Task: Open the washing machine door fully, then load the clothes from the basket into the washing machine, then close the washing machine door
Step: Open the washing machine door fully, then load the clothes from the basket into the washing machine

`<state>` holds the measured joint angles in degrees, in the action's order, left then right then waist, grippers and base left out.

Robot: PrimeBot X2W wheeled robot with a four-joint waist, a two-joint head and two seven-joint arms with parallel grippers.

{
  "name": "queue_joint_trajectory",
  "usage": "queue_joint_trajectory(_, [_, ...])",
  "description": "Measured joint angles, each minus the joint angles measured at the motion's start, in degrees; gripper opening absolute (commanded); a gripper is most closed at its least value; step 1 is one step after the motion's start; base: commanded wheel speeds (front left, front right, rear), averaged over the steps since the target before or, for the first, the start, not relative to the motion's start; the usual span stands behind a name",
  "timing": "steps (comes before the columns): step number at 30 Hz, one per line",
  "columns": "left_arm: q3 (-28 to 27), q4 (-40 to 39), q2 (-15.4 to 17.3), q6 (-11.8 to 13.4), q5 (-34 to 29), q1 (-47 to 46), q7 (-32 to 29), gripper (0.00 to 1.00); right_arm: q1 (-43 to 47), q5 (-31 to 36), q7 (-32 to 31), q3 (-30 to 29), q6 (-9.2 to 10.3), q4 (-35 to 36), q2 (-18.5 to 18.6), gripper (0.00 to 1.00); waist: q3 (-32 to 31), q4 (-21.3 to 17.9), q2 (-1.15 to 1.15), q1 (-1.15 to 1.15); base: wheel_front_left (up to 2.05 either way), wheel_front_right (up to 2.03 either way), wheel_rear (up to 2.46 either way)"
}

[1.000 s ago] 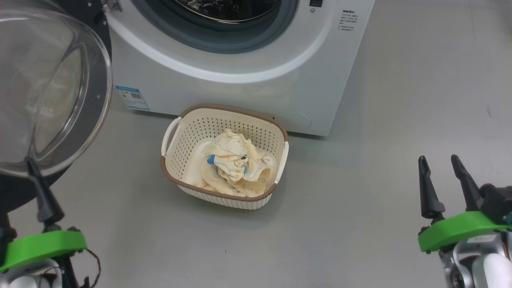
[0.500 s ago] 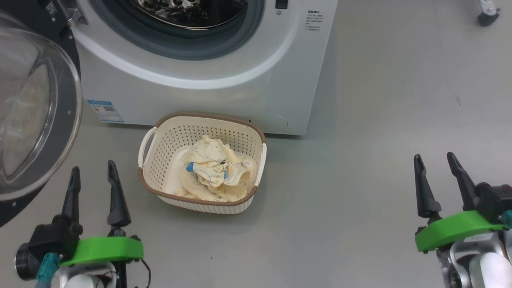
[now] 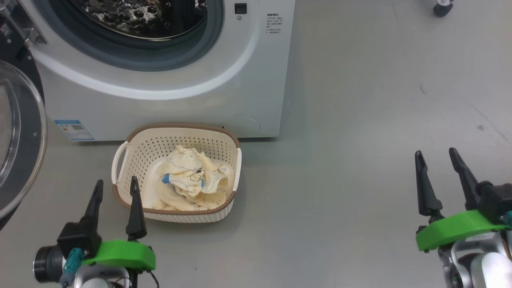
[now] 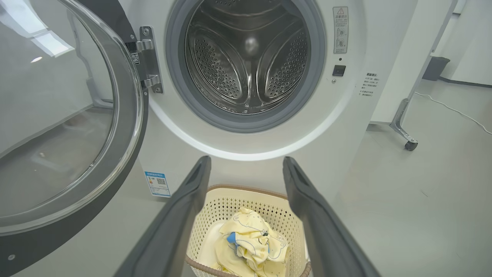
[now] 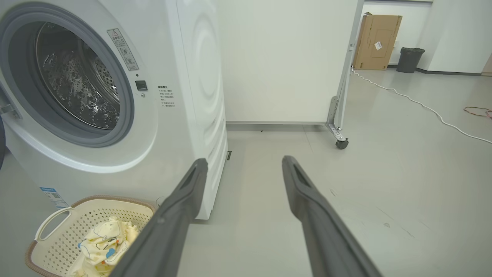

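Observation:
The white washing machine (image 3: 180, 96) stands with its drum (image 4: 248, 57) exposed. Its round door (image 3: 20, 136), glass bowl in a black frame, hangs swung out to the left. On the floor against the machine's front sits the cream basket (image 3: 180, 127), and the pale yellow clothes (image 3: 188, 184) with blue patches lie heaped inside. My left gripper (image 3: 116, 181) is open and empty, its fingertips just short of the basket's near-left rim. Far to the right, over bare floor, my right gripper (image 3: 435, 152) is also open and empty. The left wrist view looks over the basket (image 4: 246, 187) into the drum.
A white partition on casters (image 5: 340, 143) stands right of the machine. Beyond it are a cardboard box (image 5: 376, 40), a dark bin (image 5: 409, 59) and a white cable (image 5: 423, 107) across the grey floor. The swung-out door (image 4: 57, 115) takes up the left side.
The head camera has swung, so the whole scene slid left in the picture. My left gripper has come away from the door to sit in front of the basket. The right gripper has shifted a little.

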<state>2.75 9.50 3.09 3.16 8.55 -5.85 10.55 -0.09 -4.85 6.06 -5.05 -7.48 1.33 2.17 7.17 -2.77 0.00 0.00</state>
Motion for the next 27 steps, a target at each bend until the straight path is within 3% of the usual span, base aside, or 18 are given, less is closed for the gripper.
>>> queue_joint_trajectory(5, [0.2,0.5,0.2,0.9,-0.8,0.0,0.0,1.0,1.4,0.3,0.0,0.0,0.0,0.6,0.0,1.0,-0.4,-1.1,0.0,0.0,0.0,0.0,0.0])
queue_joint_trajectory(27, [1.3,2.0,0.6,0.9,-0.4,-1.0,1.4,1.0,1.9,-0.2,0.0,-0.4,0.0,0.3,0.0,1.0,-0.5,-1.7,0.0,0.0,0.0,0.0,0.0])
